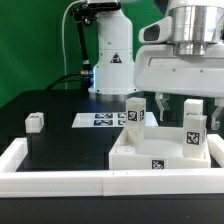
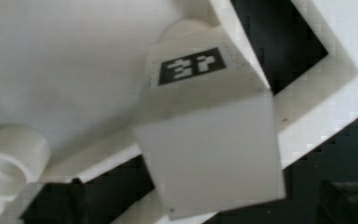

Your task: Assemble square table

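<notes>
1. Rim (image 1: 20, 160): it borders the black table (image 1: 60, 140) at the exterior view's left and front. It likely serves as a stop that keeps parts from sliding off.
2. Loose leg (image 1: 35, 121): it lies alone on the table, well apart from the slab. It is probably parked there, within reach, until its turn.
3. Marker board (image 1: 100, 120): it lies flat behind the work, clear of all parts.
4. Slab (image 1: 135, 152): it rests flat on the table close to the front rim, its tagged edge facing the camera. This position probably braces it while legs are fitted.
5. Left leg (image 1: 135, 110): it stands upright at the slab's far corner on the exterior view's left. It appears seated at a corner hole.
6. Gripper (image 1: 175, 108): it hangs above the slab at the exterior view's right. The fingers are spread wide and nothing is held between them. The wrist view shows a tagged leg (image 2: 202, 110) close below over the slab; which leg this is cannot be told.
7. Right leg (image 1: 193, 128): it stands upright on the slab at the exterior view's right, just below the gripper.
8. A fourth leg is visible behind the right leg.
</notes>
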`<state>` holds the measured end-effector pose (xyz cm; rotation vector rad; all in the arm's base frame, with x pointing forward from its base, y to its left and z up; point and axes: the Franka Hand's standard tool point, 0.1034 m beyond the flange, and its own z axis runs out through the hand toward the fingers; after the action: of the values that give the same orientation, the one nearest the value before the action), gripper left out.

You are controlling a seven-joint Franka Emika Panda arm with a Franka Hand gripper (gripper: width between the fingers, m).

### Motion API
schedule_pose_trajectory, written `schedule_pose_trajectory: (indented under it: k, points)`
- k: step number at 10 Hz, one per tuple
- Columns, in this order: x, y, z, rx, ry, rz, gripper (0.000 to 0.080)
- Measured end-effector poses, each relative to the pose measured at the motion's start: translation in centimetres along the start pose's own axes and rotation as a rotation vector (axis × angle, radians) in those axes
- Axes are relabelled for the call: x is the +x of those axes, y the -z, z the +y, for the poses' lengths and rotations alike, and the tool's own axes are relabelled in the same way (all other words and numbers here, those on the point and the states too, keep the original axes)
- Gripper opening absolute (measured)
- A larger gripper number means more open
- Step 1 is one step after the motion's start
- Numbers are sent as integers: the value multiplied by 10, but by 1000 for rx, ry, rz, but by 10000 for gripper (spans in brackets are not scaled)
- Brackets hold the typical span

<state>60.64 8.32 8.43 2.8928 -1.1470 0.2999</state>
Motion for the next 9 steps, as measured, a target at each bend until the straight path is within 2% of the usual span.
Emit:
schedule_pose_trajectory:
  k: [4,7,9]
  points:
    - [-6,7,0,8,0,-7,649]
    - [-7,26,15,25,41,-22,649]
    - [-5,25,21,21,34,-23,649]
